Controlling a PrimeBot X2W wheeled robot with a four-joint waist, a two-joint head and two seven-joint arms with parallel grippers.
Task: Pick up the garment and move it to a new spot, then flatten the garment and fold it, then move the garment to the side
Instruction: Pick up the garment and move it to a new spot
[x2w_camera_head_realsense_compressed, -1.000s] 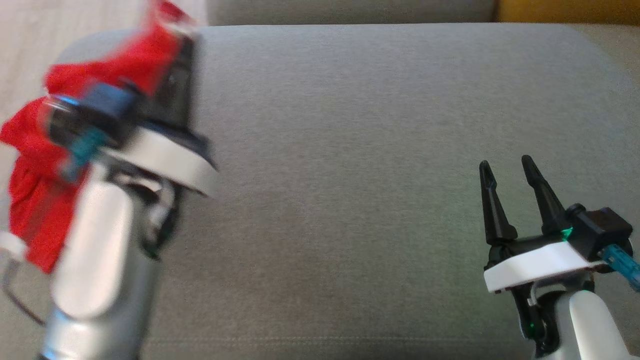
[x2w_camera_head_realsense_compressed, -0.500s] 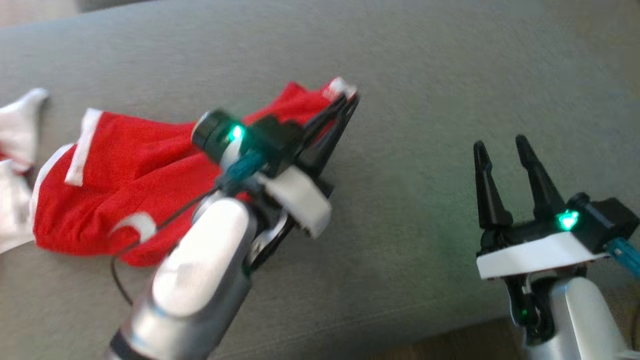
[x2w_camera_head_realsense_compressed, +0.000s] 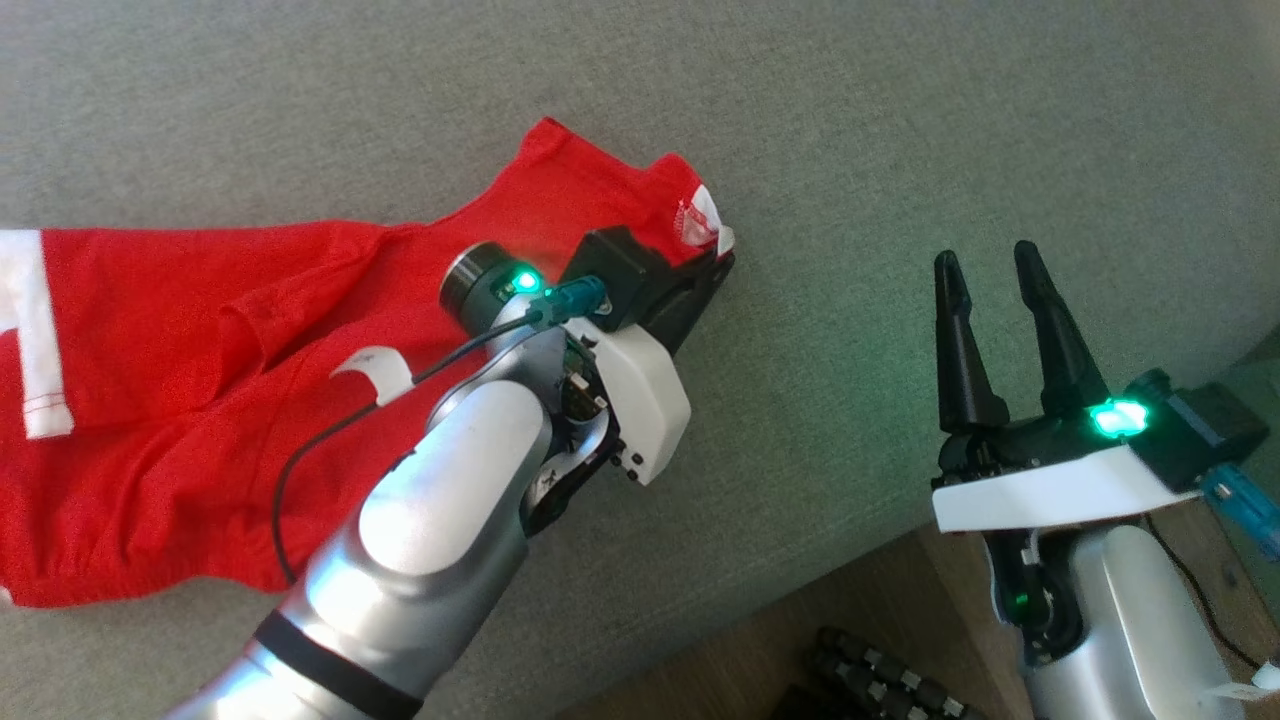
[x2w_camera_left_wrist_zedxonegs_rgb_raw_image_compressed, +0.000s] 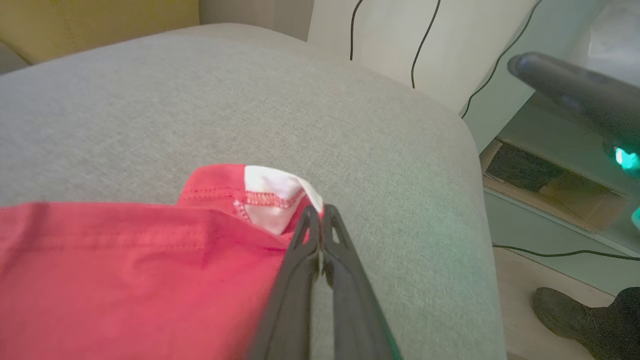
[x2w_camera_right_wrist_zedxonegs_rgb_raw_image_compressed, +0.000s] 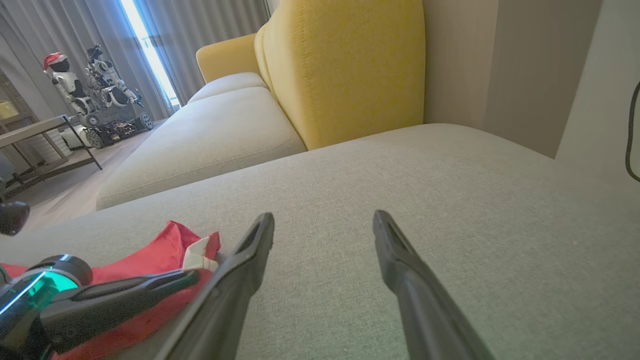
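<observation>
Below the near edge of the grey cushion (x2w_camera_head_realsense_compressed: 850, 150), a strip of wooden floor (x2w_camera_head_realsense_compressed: 750, 650) shows, with a dark ridged part on it that is too cut off to identify.

At the cushion's near right corner the right tool (x2w_camera_head_realsense_compressed: 987, 255) hovers with its two dark fingers spread wide and nothing between them. Its fingers point out over bare fabric and are well apart from the cloth.

Nearer the cushion's middle, the left tool (x2w_camera_left_wrist_zedxonegs_rgb_raw_image_compressed: 320, 212) has its fingers pressed together, pinching the white-trimmed corner (x2w_camera_left_wrist_zedxonegs_rgb_raw_image_compressed: 270, 192) of the red garment (x2w_camera_head_realsense_compressed: 200, 330). The pinched corner sits just above the cushion's surface. Whether it touches the surface there cannot be told.

From that corner the garment trails across the cushion's left half, lying on the fabric in loose folds and wrinkles. A white band is at its far left end, and a small white curved patch is close to the left forearm. It is rumpled rather than flat, and unfolded.

Beyond the cushion's far edge stands a yellow backrest (x2w_camera_right_wrist_zedxonegs_rgb_raw_image_compressed: 345, 70) with a second pale seat alongside it. Farther still, past that seat, white robot figures (x2w_camera_right_wrist_zedxonegs_rgb_raw_image_compressed: 95, 80) stand before grey curtains.
</observation>
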